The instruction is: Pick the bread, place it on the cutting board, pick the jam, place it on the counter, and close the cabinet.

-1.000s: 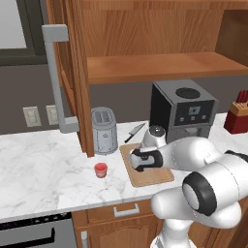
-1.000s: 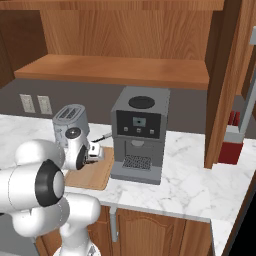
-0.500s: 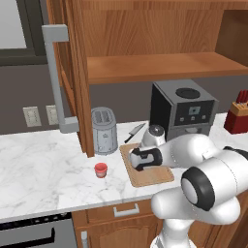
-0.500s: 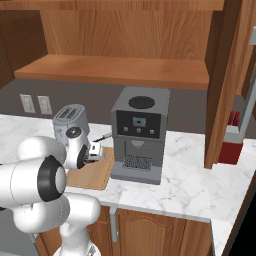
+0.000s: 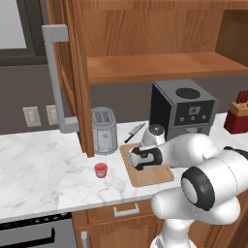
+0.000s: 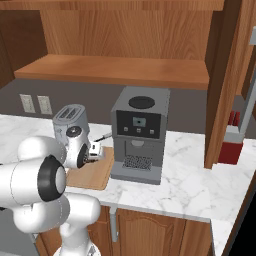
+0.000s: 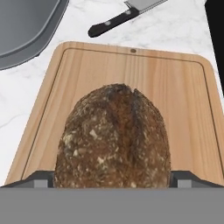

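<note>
Since the bread point(image 7: 114, 138) sits between my end effector point(image 7: 113, 178) tips, right over the cutting board point(image 7: 183, 105), I think the first job is almost done. The tips press on both sides of the bread, so I am holding it. I cannot tell if it touches the board yet or hangs just above it.

The jam point(image 5: 100, 169) is on the table point(image 5: 34, 169) already, at about 9 o'clock from the board in the left base view, near but apart. So that job looks done.

The cabinet point(image 5: 72, 72) door stands open, with its grey handle point(image 5: 58, 77) sticking out. I judge that letting go of the bread and shutting that door are what is left.

Now I count. One bread, one jam, one cutting board. One toaster point(image 5: 104, 130) at 11 o'clock from the board, one knife point(image 7: 124, 16) at 12 o'clock, one coffee machine point(image 6: 138, 134), and one knife block point(image 5: 238, 115) far off at 3 o'clock.
</note>
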### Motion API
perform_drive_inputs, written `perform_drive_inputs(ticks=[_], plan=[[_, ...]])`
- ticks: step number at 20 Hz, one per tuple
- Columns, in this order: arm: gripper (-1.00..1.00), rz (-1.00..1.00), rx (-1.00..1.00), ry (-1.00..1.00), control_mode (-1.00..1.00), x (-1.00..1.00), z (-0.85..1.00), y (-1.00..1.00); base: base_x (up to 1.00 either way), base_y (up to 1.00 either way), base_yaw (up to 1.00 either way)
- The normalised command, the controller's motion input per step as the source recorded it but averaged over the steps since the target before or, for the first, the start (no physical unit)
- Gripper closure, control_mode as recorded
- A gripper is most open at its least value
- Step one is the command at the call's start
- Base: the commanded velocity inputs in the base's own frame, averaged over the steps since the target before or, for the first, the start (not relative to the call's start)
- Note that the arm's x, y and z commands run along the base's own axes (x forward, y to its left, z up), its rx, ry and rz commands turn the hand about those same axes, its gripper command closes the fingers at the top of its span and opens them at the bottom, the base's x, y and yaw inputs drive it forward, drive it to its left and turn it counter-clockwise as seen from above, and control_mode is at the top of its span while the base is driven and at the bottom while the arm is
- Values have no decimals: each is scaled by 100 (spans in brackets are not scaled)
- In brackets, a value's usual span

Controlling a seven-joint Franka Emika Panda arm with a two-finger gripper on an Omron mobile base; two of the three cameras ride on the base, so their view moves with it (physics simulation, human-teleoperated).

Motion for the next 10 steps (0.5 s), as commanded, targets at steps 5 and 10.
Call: perform_drive_inputs(ticks=[5,10], plan=[[-100,0,0,0,-100,-18,0,0,0,0,0],[-100,0,0,0,-100,-26,0,-4,0,0,0]])
